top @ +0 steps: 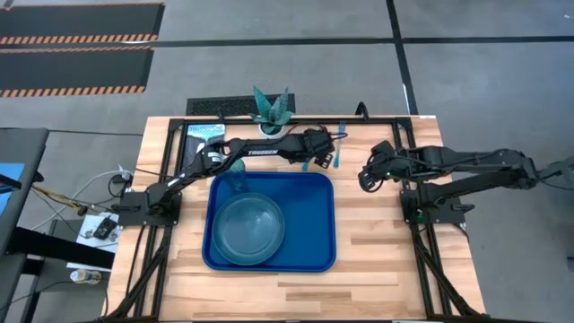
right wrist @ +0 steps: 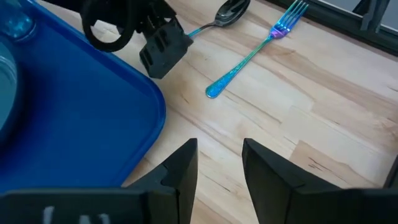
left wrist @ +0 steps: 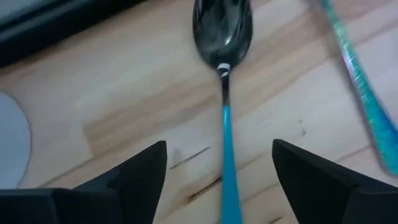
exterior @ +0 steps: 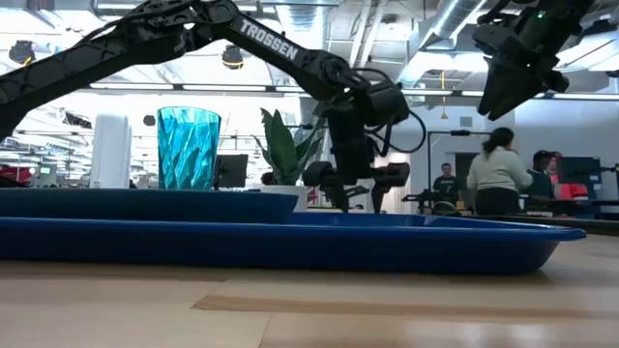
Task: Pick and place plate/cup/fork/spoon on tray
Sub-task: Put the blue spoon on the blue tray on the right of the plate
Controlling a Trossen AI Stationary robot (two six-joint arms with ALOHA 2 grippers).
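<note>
We are keeping the plate and cup in the tray. At 12 o'clock, the left end effector is straddling the spoon, fingers apart; closing off-centre risks flicking it toward the fork. The right end effector is waiting, parted.

Grey floor, striped mats; people beyond wooden table.

Open-plan robotics lab or workshop: exposed ceiling ducts, hazard-striped floor mats, wooden workbench on a metal frame, people at desks behind.
</note>
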